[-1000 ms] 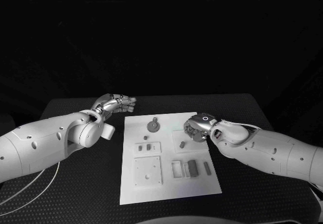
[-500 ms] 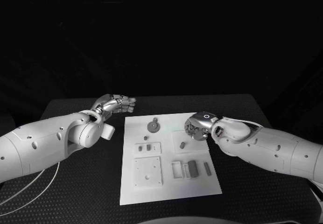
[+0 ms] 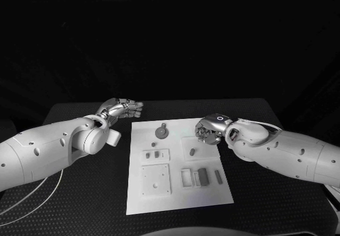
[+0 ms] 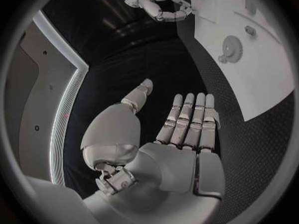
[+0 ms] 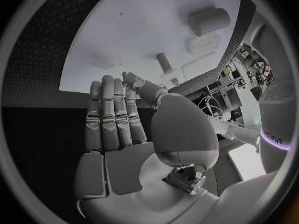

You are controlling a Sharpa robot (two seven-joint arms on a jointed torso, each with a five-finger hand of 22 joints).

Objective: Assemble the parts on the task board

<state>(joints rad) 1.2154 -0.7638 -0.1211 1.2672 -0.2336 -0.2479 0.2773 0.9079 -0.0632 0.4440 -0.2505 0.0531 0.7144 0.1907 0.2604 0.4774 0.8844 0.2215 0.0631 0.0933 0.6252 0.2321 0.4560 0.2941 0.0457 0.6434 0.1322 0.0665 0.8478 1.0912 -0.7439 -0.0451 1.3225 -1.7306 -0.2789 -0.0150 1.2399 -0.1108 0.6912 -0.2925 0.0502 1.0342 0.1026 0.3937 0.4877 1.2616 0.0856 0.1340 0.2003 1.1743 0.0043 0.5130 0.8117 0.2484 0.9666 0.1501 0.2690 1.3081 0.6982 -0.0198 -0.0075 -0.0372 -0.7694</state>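
Observation:
The white task board (image 3: 177, 196) lies in the middle of the black table. On it are a round gear-like part (image 3: 161, 132), a small block (image 3: 192, 152) and several dark bars (image 3: 203, 177) near its right side. My right hand (image 3: 210, 130) hovers over the board's far right corner, fingers curled, most likely holding something. The right wrist view shows that hand (image 5: 124, 134) above the board (image 5: 143, 30) and a short peg (image 5: 164, 62). My left hand (image 3: 122, 109) is off the board's far left corner, and it is empty in the left wrist view (image 4: 168, 139).
A plate with two slots (image 3: 155, 155) and a square plate (image 3: 155, 179) sit on the board's left half. Black table surface (image 3: 85, 196) surrounds the board on all sides. The left wrist view shows the gear-like part (image 4: 231, 47) and my right hand (image 4: 162, 5) beyond it.
My right hand has risen a little and shifted toward the far right, off the small block. The left hand has stayed where it was.

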